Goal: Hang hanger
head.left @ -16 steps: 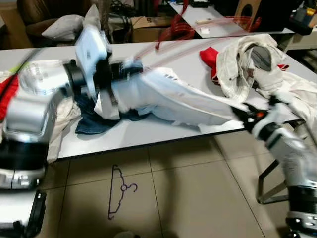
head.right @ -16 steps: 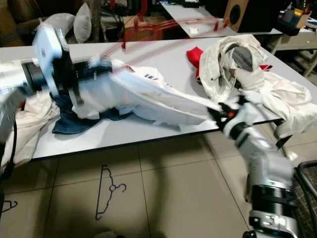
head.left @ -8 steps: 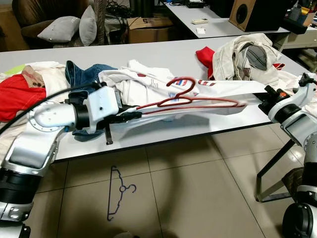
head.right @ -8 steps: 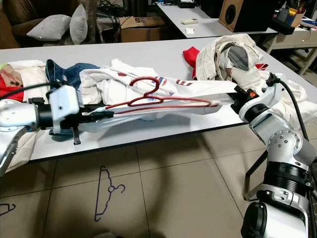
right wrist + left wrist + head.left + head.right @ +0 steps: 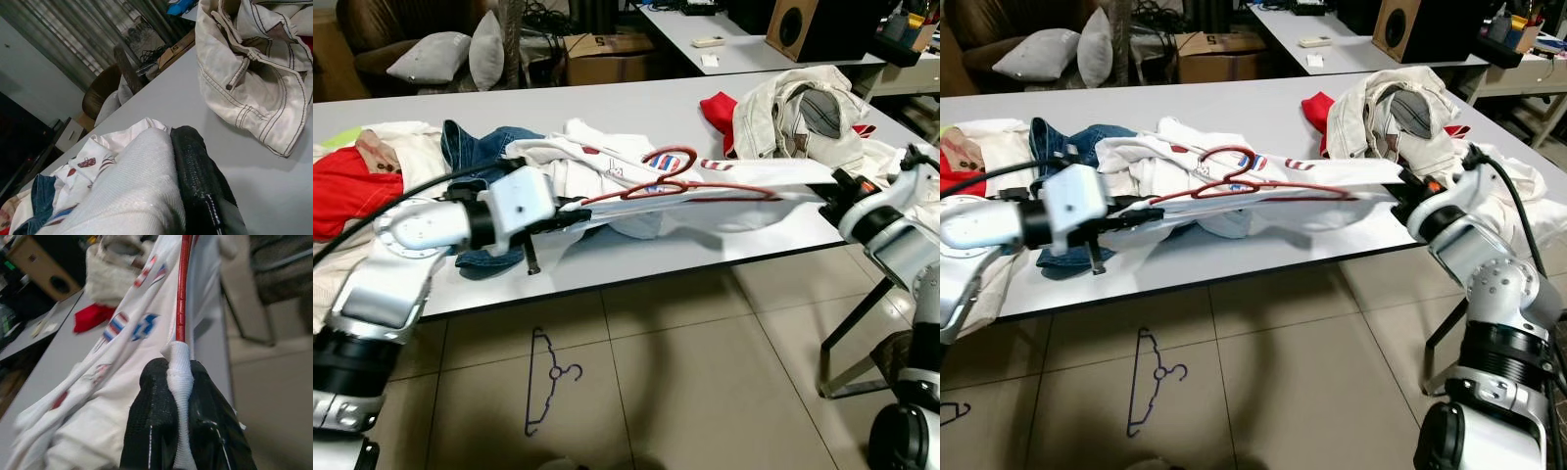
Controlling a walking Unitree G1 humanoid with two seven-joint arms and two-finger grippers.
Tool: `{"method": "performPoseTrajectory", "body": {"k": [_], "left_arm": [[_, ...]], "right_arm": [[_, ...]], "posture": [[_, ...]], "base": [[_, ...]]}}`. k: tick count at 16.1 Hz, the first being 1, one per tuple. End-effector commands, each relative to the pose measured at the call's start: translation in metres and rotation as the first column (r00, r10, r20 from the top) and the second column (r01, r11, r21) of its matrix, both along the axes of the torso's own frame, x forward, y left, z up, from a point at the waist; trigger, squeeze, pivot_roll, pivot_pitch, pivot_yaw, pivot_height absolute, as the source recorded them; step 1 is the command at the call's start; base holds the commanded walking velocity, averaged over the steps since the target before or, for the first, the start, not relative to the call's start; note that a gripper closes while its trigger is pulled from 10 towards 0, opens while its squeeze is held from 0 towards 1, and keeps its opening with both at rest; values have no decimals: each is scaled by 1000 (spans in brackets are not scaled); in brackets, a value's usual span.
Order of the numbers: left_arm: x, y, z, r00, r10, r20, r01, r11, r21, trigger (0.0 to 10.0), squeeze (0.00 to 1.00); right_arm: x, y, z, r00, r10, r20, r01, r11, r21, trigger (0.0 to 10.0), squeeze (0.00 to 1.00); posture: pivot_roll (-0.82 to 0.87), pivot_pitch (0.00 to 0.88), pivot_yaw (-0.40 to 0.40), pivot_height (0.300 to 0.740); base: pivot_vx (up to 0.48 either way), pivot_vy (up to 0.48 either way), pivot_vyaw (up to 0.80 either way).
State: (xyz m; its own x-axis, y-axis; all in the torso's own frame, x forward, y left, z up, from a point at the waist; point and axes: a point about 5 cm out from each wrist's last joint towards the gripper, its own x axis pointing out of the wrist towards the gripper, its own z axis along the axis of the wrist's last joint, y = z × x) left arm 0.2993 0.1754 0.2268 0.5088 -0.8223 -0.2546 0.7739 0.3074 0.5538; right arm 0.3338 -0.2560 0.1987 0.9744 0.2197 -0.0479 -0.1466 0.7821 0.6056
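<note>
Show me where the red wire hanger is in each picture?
Left eye view: the red wire hanger lies mid-picture on the white printed shirt.
Right eye view: just left of the middle, on that shirt.
Left wrist view: a red rod running away from the black fingers.
Right wrist view: I cannot make it out.
Shared landmark: the cream jacket on the grey table.

A long grey counter (image 5: 636, 108) runs across the scene. Above its near edge, a white printed T-shirt (image 5: 724, 191) is stretched between the left tool (image 5: 570, 211) and the right tool (image 5: 827, 192), with a red wire hanger (image 5: 690, 186) lying along it. Behind the left tool sit blue denim jeans (image 5: 480, 147); a red cloth (image 5: 347, 186) lies at the far left. A cream jacket (image 5: 803, 117) is heaped at the right end. On the tiled floor (image 5: 705, 372) before the counter lies a thin purple hanger (image 5: 546, 377).
</note>
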Motion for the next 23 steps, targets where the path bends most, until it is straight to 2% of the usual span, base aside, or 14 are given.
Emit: {"method": "performPoseTrajectory", "body": {"k": [1,4,5,8,13,14,15,16,17,19,20,21,23], "left_arm": [[-6,6,5,999,-36,-3,36,999,-27,0,0],[-8,11,2,999,-36,-30,35,999,-30,0,0],[-6,15,-2,1000,-1,-29,1,1000,-10,0,0],[-6,17,-4,999,11,-43,-13,999,-31,0,0],[6,20,-19,991,133,-17,-130,985,115,0,0],[10,20,-22,984,176,-2,-173,972,160,0,0],[13,20,-23,978,208,13,-207,963,170,0,0],[22,17,-18,956,286,61,-292,946,140,0,0],[23,15,-15,951,301,77,-308,945,110,0,0],[23,13,-13,947,310,88,-319,941,111,0,0],[19,6,-17,957,279,82,-288,948,137,0,0],[12,-11,-23,976,214,49,-219,965,148,0,0],[3,-36,-38,992,122,-17,-117,973,198,0,0]], "right_arm": [[-4,-13,1,999,-45,-4,45,999,-1,0,0],[-3,-13,0,999,-44,-9,44,999,-4,0,0],[-2,-11,1,999,-36,-7,36,999,-4,0,0],[-2,-9,2,1000,-27,-5,27,1000,-4,0,0],[-1,-3,8,1000,-11,15,10,1000,16,0,0],[-2,1,11,1000,-2,25,2,1000,23,0,0],[-2,4,12,1000,4,29,-5,1000,27,0,0],[-4,12,13,999,25,35,-26,999,28,0,0],[-6,16,13,999,42,34,-42,999,16,0,0],[-8,21,11,998,49,26,-49,999,-15,0,0],[-10,28,11,998,66,25,-65,997,-31,0,0],[-11,41,14,995,94,35,-93,995,-26,0,0],[-11,60,26,988,133,73,-133,991,-5,0,0]], "posture": [[-76,0,-13,740],[-72,0,-19,740],[-73,0,-20,740],[-72,0,-22,740],[-68,0,-24,740],[-64,0,-24,740],[-64,0,-24,740],[-63,0,-22,740],[-64,0,-19,740],[-60,0,-17,740],[-59,0,-17,740],[-56,0,-16,740],[-53,0,-13,740]], "base": [[0,0,0],[0,0,0],[0,0,0],[0,0,0],[0,0,0],[0,0,0],[0,0,0],[0,0,0],[0,0,0],[0,0,0],[0,0,0],[0,0,0],[0,0,0]]}}
